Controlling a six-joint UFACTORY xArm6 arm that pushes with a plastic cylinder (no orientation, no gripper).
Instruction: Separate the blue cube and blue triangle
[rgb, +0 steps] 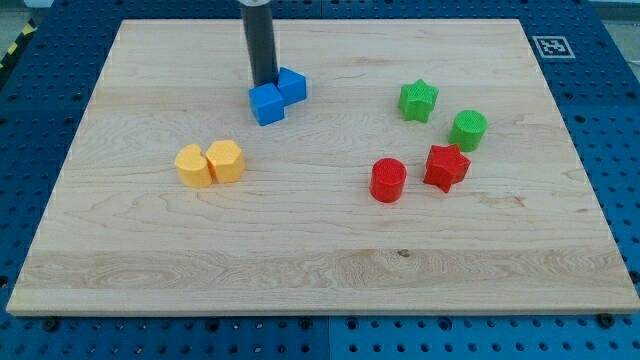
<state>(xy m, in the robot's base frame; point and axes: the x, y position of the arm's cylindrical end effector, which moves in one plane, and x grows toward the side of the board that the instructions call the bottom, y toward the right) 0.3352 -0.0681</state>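
Observation:
Two blue blocks sit touching near the board's upper middle. The nearer one, a blue cube (267, 103), lies lower left. The other blue block (292, 85), the triangle by the task's name though its shape is hard to make out, lies upper right of it. My tip (264, 83) stands just behind the cube's top edge, at the left of the other blue block, touching or nearly touching both.
Two yellow blocks (210, 163) sit touching at the left middle. A green star (418, 100) and green cylinder (467, 130) are at the right, with a red cylinder (387, 180) and red star (446, 166) below them. The wooden board (320, 270) lies on a blue pegboard.

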